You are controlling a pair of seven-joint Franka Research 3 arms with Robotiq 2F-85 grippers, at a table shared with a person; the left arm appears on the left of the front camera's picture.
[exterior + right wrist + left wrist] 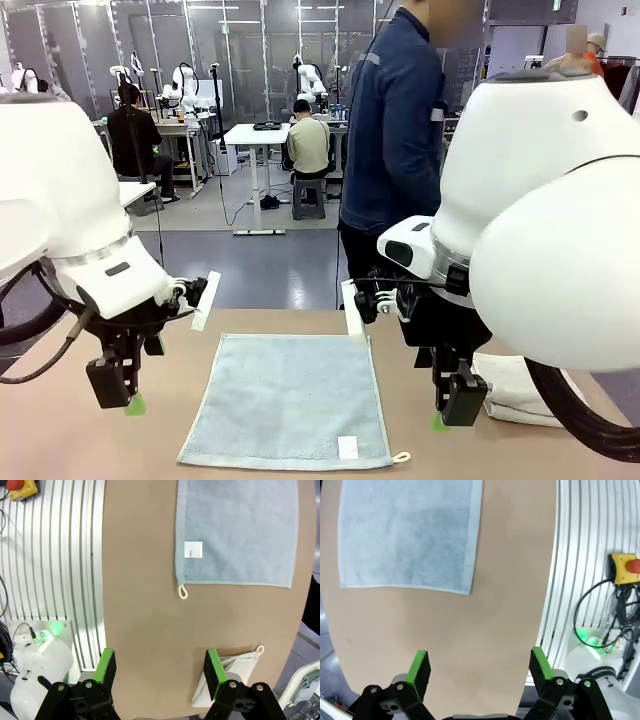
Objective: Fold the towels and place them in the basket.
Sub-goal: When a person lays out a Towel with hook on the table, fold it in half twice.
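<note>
So the pale blue towel (290,400) is lying spread flat in the middle of the table (60,440), one layer, no folds in it yet. Off to the robot's right there's a white towel (520,390), already bundled up, sitting near the table's right edge.

What could go wrong, imo: the blue one is dead flat against the tabletop, so there's no raised edge to bite. Pads coming down on it could just skate over the cloth, or bunch it up and give a crooked fold. If the two arms take corners at different moments the thing will skew. The right gripper (160,655) also hangs just beside that white towel, with one finger right over its edge, so a sloppy descent might drag it along. And the little hanging loop (400,458) could snag on a finger.

Both hands are empty right now. The left gripper (479,652) hovers over bare table to the left of the towel with jaws spread wide, and the right one is parted too, holding nothing.

Orientation: edges sit roughly square to the table, with the loop and white label (347,447) at the corner nearest the robot's right. It looks close to square to me, so I honestly can't call the long axis.
</note>
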